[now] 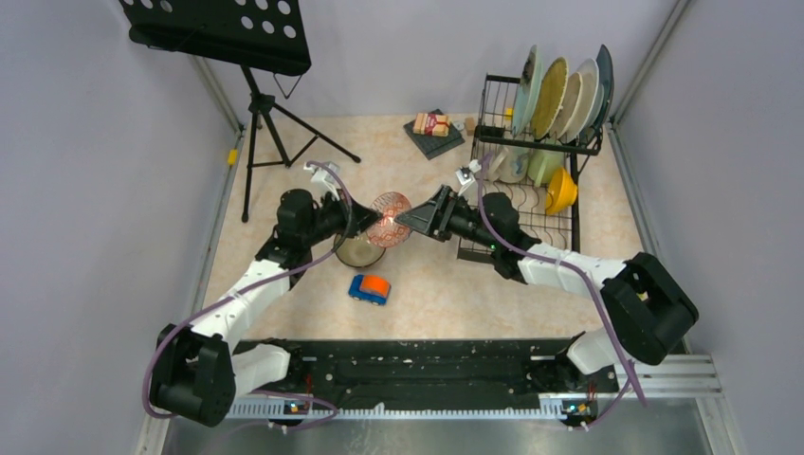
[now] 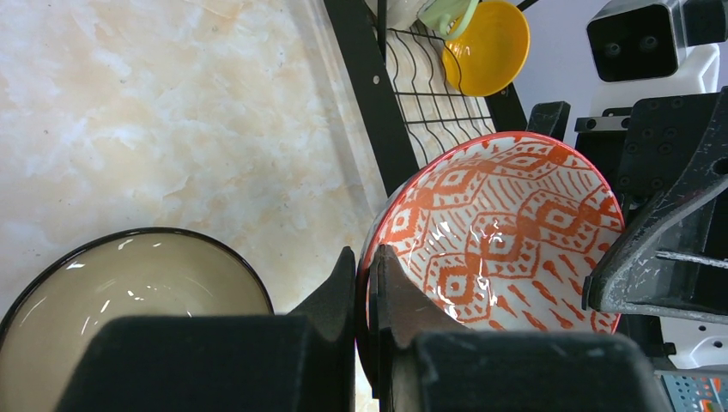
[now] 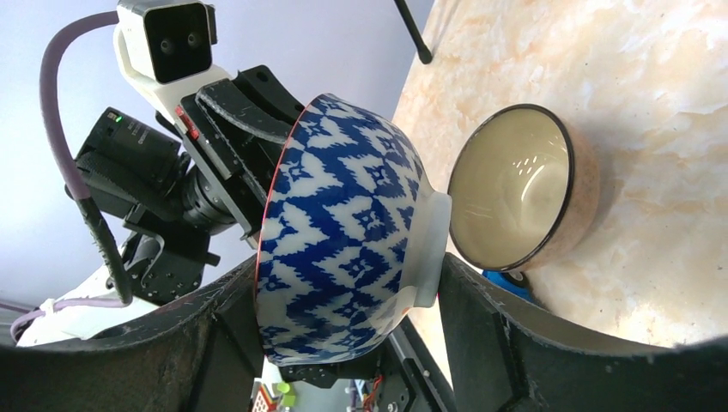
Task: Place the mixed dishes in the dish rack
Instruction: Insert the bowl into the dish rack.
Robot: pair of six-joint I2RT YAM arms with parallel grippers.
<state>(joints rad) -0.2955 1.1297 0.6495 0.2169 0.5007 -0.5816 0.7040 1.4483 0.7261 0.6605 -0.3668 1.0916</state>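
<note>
Marbled tabletop point(image 1: 427, 308), lilac walls point(image 1: 398, 57), music stand point(image 1: 218, 28) back-L, dish rack point(image 1: 493, 95) back-R; L gripper point(image 2: 367, 268) pinches rim of patterned bowl point(image 2: 506, 232), R gripper point(image 3: 343, 287) straddles it, grip unclear.

1. Overhead: bright, even, diffuse light. Shadows on the beige marbled tabletop point(image 1: 427, 284) are faint and soft-edged.
2. Left wrist: white glare flecks inside the glossy orange-and-white patterned ceramic bowl point(image 2: 506, 232). The left gripper's black padded fingers point(image 2: 197, 360) are out of focus.
3. Right wrist: highlight specks in the cream dark-rimmed glazed bowl point(image 3: 511, 184), with a soft shadow beside it.
</note>
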